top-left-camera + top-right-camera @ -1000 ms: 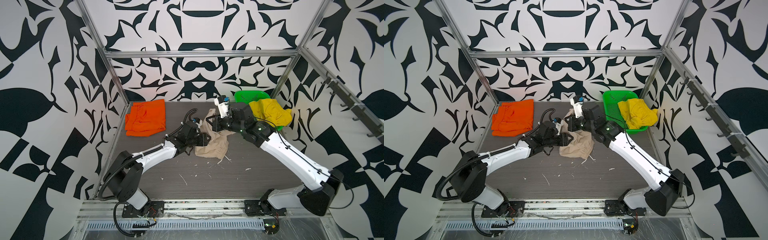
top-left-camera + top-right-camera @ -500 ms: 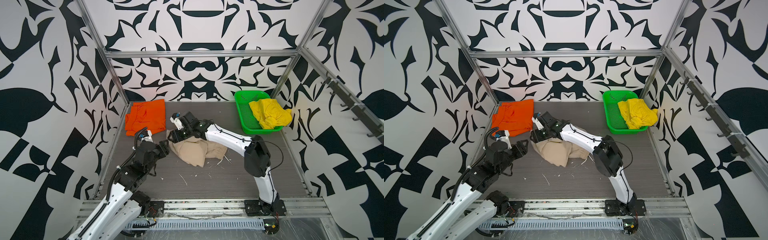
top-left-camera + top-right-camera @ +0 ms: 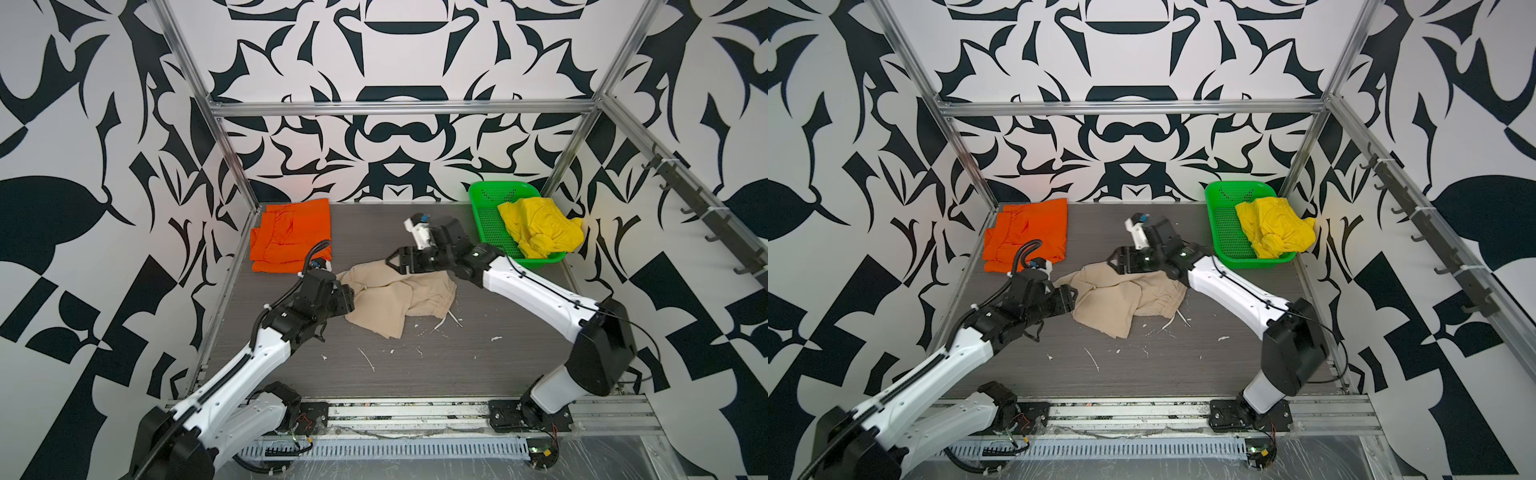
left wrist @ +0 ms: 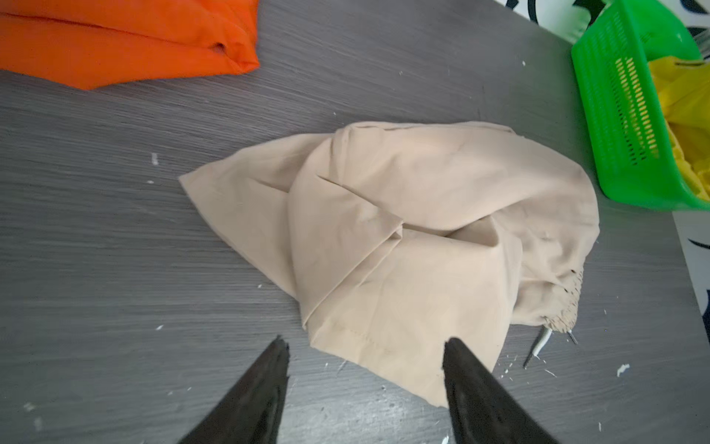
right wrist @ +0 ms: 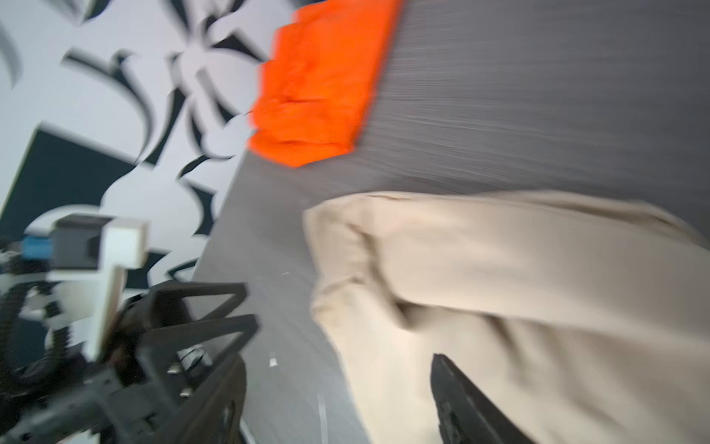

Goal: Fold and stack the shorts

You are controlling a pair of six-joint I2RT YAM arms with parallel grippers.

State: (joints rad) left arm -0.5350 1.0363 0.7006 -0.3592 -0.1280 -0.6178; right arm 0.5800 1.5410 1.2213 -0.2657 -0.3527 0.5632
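Farthest to the left of the green basket (image 3: 498, 189), the orange shorts (image 3: 291, 232) lie folded flat on the table (image 3: 415, 365); I judge that pair finished.

Closer to the basket is the left gripper (image 4: 365, 342). Its fingers (image 4: 265, 388) are spread wide and hold nothing. A hemmed corner of the beige shorts (image 3: 395, 295) lies on the table just ahead of the tips, on the side away from the basket.

The beige shorts sit rumpled about midway between the orange pair and the basket. One leg panel is doubled over the rest, and the gathered waist (image 4: 568, 300) and white drawstring (image 4: 543, 342) are on the basket side. This looks like thin, light, limp cloth. A single pinch would probably just drag it into a heap, so it wants two holds at matching points, lifted and laid together. The stitched hems and the elastic waist are thicker and should give the surest bite. The loose cord could trail or snag.

Nearer the basket again, the right gripper (image 3: 395, 261) hangs over the back edge of the beige shorts. Its fingers are apart too. The blurred right wrist view shows one finger (image 5: 468, 403) above the cloth, and nothing is pinched as far as I can tell.

Inside the basket the yellow shorts (image 3: 536, 228) lie bunched up and spill over the wall farthest from the beige pair. They are not yet folded.
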